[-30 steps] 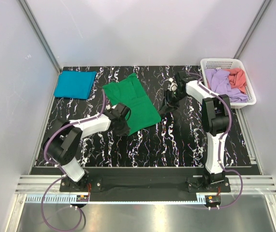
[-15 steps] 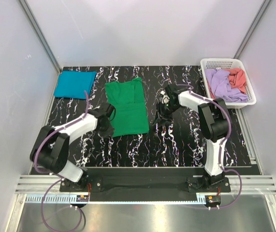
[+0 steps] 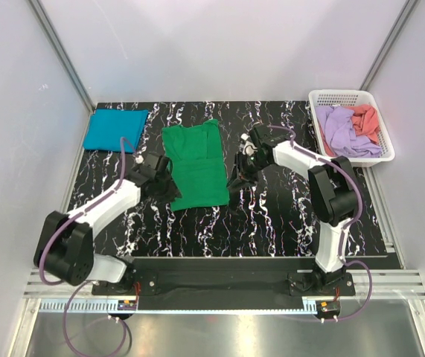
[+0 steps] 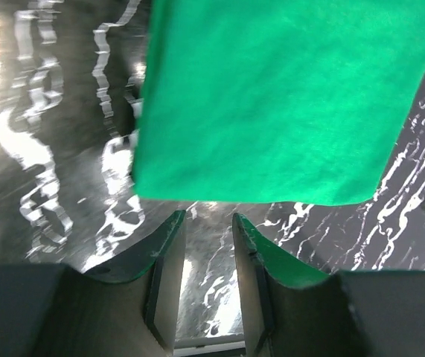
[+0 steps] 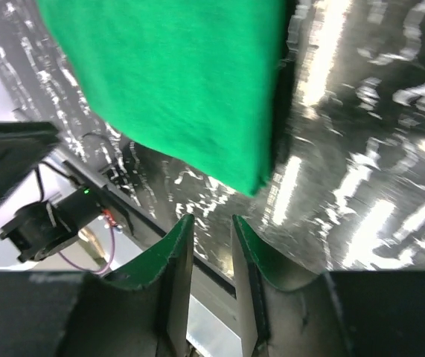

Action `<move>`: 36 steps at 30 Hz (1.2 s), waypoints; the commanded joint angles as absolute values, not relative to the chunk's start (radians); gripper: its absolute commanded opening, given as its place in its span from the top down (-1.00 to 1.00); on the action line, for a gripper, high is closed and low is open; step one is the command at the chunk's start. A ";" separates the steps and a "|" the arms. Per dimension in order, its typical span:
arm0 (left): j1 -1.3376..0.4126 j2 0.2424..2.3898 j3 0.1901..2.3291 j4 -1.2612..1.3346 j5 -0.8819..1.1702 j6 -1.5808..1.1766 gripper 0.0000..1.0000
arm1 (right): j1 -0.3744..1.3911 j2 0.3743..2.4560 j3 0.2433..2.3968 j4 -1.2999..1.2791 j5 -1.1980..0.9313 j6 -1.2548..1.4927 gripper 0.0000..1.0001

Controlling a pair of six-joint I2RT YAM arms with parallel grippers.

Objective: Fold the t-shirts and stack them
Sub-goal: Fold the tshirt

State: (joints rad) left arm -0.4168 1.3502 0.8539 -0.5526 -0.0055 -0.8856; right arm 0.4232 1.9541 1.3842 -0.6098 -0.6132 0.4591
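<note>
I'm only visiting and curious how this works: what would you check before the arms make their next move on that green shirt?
1. Left tool empty: ok, jaws slightly apart, only the black marbled table between them.
2. Right tool empty: ok, nothing between its jaws.
3. Bright green cloth t-shirt lying flat: ok, its near edge just ahead of both tools.
4. Teal-blue folded cloth t-shirt free for stacking: ok, nothing on it.
5. Lilac cloth t-shirt and coral cloth t-shirt folded: not ok, both crumpled in the white plastic lattice basket.
6. Green t-shirt's fold even: cannot tell.
</note>
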 commanded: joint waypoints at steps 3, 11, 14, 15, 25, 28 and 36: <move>-0.407 1.442 0.807 -0.431 0.084 -0.867 0.31 | 0.460 2.031 1.398 -0.529 -0.675 0.486 0.28; -0.396 1.457 0.726 -0.446 0.035 -0.893 0.33 | 0.468 2.080 1.313 -0.503 -0.638 0.476 0.25; -0.376 1.424 0.732 -0.477 0.041 -0.887 0.33 | 0.468 2.043 1.319 -0.547 -0.600 0.445 0.24; -0.368 1.396 0.754 -0.495 0.047 -0.881 0.32 | 0.468 2.028 1.324 -0.564 -0.592 0.442 0.23; -0.298 1.301 0.680 -0.415 0.138 -0.842 0.12 | 0.472 1.937 1.241 -0.531 -0.561 0.497 0.15; -0.296 1.333 0.635 -0.318 0.173 -0.850 0.07 | 0.476 1.968 1.232 -0.496 -0.571 0.491 0.12; -0.298 1.451 0.652 -0.250 0.198 -0.857 0.06 | 0.486 2.016 1.232 -0.440 -0.591 0.480 0.10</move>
State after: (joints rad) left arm -0.2981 1.4094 0.6353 -0.2962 0.1822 -0.8585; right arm 0.4675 1.9968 1.2327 -0.4961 -0.5953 0.4831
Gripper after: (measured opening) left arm 0.471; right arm 0.448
